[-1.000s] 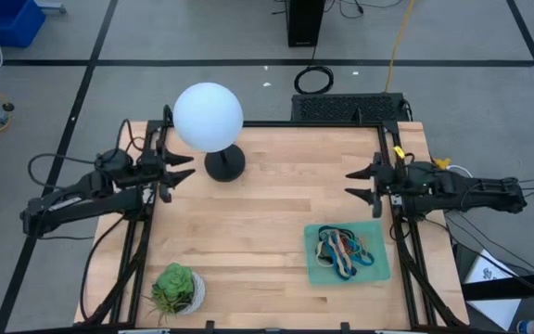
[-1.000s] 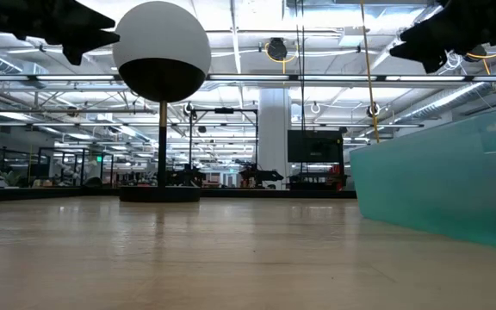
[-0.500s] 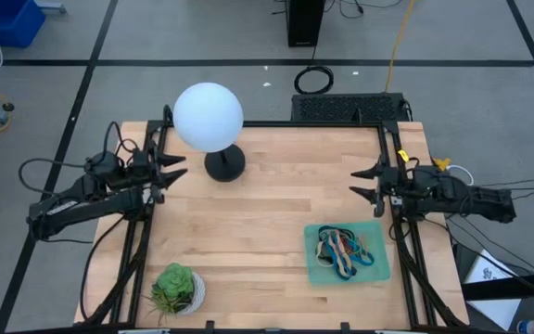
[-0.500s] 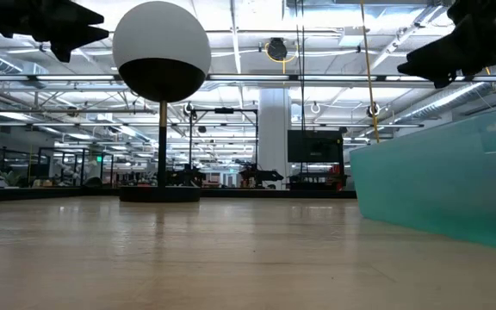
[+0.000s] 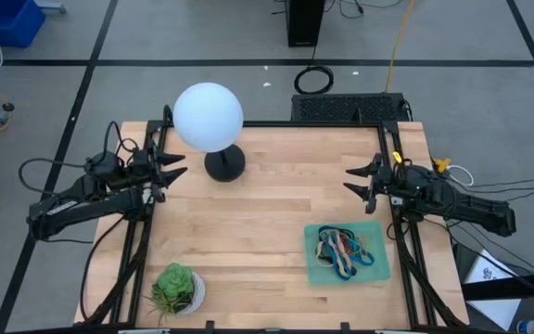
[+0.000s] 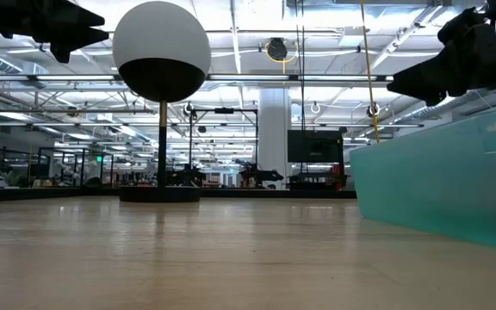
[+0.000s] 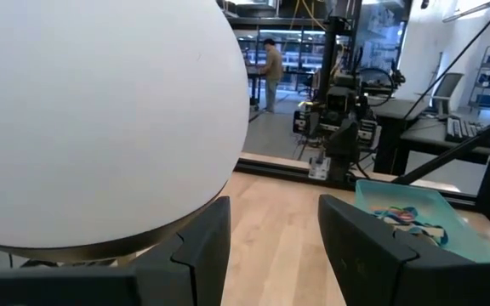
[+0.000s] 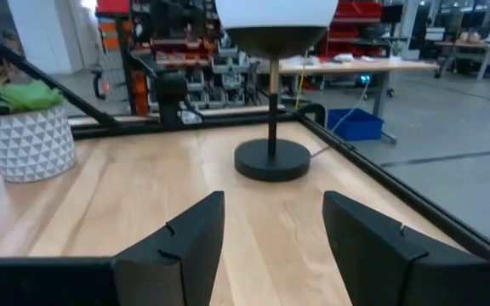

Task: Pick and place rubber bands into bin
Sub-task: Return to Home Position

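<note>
Left arm has drawn back slightly toward its edge of the counter (image 5: 267, 204) since a second ago, and the right arm has swung a little. The left gripper (image 5: 182, 165) hovers beside the globe lamp (image 5: 209, 116), and the right gripper (image 5: 346, 180) hovers near the bin (image 5: 311, 275). Both sets of jaws are spread and empty. The rubber bands (image 5: 345, 250) lie tangled inside the bin. No loose bands show on the wood, so picking looks finished.
</note>
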Robot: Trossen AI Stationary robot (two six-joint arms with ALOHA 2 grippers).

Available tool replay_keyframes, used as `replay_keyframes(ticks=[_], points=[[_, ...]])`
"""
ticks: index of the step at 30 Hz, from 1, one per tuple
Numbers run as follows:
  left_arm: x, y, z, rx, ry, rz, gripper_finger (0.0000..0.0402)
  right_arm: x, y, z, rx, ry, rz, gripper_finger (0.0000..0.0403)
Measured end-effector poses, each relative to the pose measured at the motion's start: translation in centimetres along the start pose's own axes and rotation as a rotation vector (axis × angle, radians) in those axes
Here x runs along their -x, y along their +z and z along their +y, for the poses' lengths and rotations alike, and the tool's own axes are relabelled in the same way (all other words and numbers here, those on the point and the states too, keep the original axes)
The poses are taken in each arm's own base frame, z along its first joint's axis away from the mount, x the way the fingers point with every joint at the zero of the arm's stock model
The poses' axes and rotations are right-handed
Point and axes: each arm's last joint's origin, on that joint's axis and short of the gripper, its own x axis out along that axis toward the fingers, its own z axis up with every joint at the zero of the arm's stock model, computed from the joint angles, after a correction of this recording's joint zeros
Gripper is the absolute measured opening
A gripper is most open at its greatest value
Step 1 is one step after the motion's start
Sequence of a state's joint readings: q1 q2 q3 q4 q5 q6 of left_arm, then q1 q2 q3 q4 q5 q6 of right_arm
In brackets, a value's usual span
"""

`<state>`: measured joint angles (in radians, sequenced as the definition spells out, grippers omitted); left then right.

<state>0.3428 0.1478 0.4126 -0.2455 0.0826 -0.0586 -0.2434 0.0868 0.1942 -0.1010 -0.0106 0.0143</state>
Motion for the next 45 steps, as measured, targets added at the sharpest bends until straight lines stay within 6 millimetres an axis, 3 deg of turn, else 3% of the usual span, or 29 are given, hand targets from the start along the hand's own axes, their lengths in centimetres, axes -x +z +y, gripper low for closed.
replay_keyframes(ticks=[11,19,34,45], points=[[0.0,-0.1,0.0,0.005,0.000,0.012,0.0186,-0.8,-2.5,-0.5,-0.025,-0.012,-0.015,0.0196],[-0.1,-0.3,0.0,0.010,-0.017,0.023,0.0186,-0.8,-2.1,-0.6,-0.045,0.004,-0.064,0.0194],[-2.5,-7.1,0.4,0.032,-0.066,0.014,0.0187,-0.8,-2.2,-0.6,-0.062,0.005,-0.063,0.0196],[-2.7,-8.8,0.5,0.058,-0.061,0.049,0.0186,-0.8,-2.2,-0.6,-0.061,0.005,-0.061,0.0195]])
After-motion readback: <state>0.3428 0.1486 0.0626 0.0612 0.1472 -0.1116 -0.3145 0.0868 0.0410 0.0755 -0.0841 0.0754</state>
